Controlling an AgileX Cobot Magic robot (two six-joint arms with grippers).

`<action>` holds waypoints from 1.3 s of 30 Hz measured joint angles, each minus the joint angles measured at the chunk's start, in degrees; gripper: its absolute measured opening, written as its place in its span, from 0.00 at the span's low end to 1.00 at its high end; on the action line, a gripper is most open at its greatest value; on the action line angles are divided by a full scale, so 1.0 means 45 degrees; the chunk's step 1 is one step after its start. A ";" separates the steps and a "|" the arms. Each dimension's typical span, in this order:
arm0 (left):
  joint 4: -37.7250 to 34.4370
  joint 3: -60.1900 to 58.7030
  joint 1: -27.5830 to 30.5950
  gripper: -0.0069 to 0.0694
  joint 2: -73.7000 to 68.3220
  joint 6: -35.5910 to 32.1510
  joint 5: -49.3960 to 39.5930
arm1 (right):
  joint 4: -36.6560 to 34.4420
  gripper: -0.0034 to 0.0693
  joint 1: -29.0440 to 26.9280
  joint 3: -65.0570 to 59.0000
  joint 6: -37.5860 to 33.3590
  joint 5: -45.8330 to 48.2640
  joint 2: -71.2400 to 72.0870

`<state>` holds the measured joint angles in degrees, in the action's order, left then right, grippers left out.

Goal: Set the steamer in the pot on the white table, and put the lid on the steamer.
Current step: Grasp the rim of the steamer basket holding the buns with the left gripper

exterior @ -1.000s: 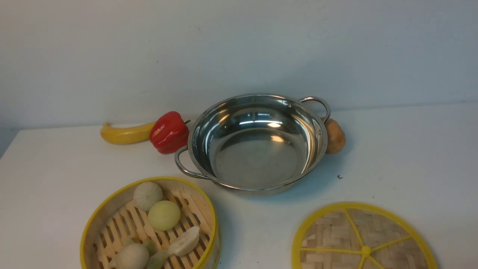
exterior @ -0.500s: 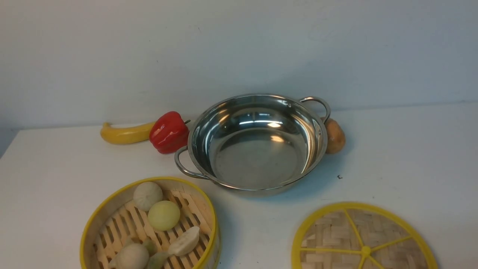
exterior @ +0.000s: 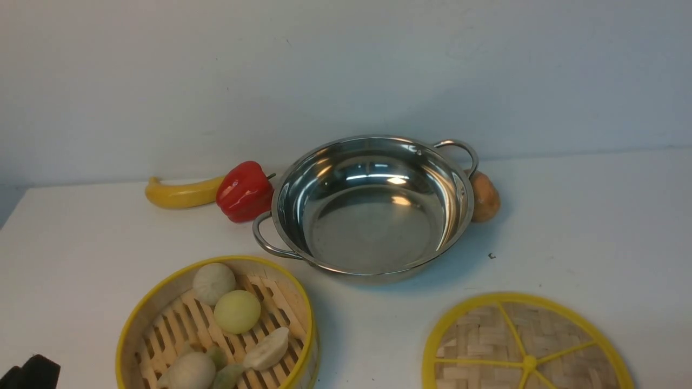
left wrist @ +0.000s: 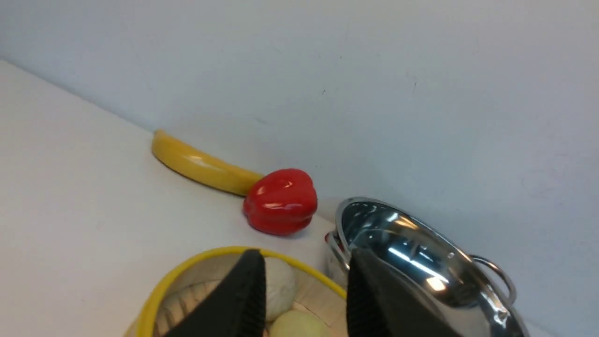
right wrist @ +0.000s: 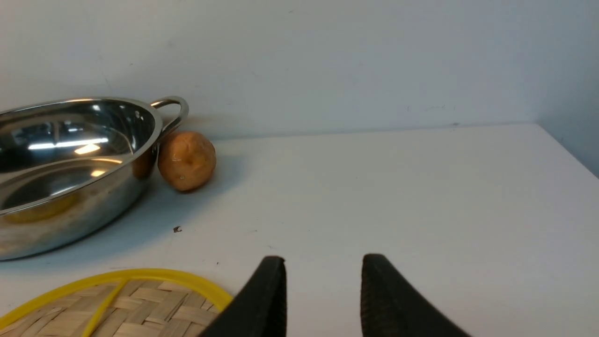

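The steamer (exterior: 184, 319), a yellow-rimmed bamboo basket with pale buns, sits at the front left of the white table (exterior: 594, 227). The empty steel pot (exterior: 373, 227) stands behind it at the centre. The woven lid (exterior: 486, 346) lies flat at the front right. My left gripper (left wrist: 304, 252) hangs open off the front left of the steamer (left wrist: 210, 276), with a bun (left wrist: 281, 285) showing between its fingers. My right gripper (right wrist: 324, 257) is open over bare table, just right of the lid (right wrist: 140, 304). Neither holds anything.
A yellow banana (exterior: 181, 193) and a red pepper (exterior: 244, 190) lie left of the pot near the back wall. A brown potato (exterior: 484, 197) touches the pot's right handle. A black part of my left arm (exterior: 30, 373) shows at the front-left corner.
A black part of my left arm has come into the front view's bottom left corner. The steamer, pot and lid have not moved.
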<state>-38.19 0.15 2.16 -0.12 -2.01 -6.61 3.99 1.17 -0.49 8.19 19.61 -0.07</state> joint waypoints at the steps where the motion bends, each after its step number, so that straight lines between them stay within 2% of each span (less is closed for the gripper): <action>1: -0.0149 0.0381 0.0000 0.41 0.0000 -0.0205 -0.0617 | 0.0000 0.38 0.0000 0.0000 0.0000 0.0000 0.0000; 7: -0.0250 0.3287 0.0000 0.41 -0.0165 -0.2002 -0.4373 | 0.0000 0.38 0.0000 0.0000 0.0000 0.0000 0.0000; 9: -0.0031 0.4185 0.0000 0.41 -0.0632 -0.2112 -0.5484 | 0.0000 0.38 0.0000 0.0000 0.0000 0.0000 0.0000; 15: 0.3048 0.7598 0.0000 0.41 -0.4532 -0.0477 -0.9402 | 0.0000 0.38 0.0000 0.0000 0.0000 0.0000 0.0000; 19: 0.5139 0.9450 0.0000 0.41 -0.7562 -0.0043 -1.1083 | 0.0000 0.38 0.0000 0.0000 0.0000 0.0000 0.0000; 24: 0.6161 1.1286 0.0000 0.41 -1.1008 0.0023 -1.1750 | 0.0000 0.38 0.0000 0.0000 0.0000 0.0000 0.0000; 30: 0.6005 1.2656 0.0000 0.41 -1.4679 0.0217 -1.2611 | 0.0000 0.38 0.0000 0.0000 0.0000 -0.0011 0.0000; 34: 0.6063 1.2942 0.0000 0.41 -1.6200 -0.0207 -1.3509 | 0.0000 0.38 0.0000 0.0000 0.0000 -0.0011 0.0000; 39: 0.6723 1.2969 0.0000 0.41 -1.7088 -0.0239 -1.3054 | 0.0000 0.38 0.0000 0.0000 0.0000 -0.0011 0.0000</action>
<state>-7.93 58.51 2.16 -77.02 -3.09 -65.36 3.99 1.17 -0.49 8.19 19.56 -0.07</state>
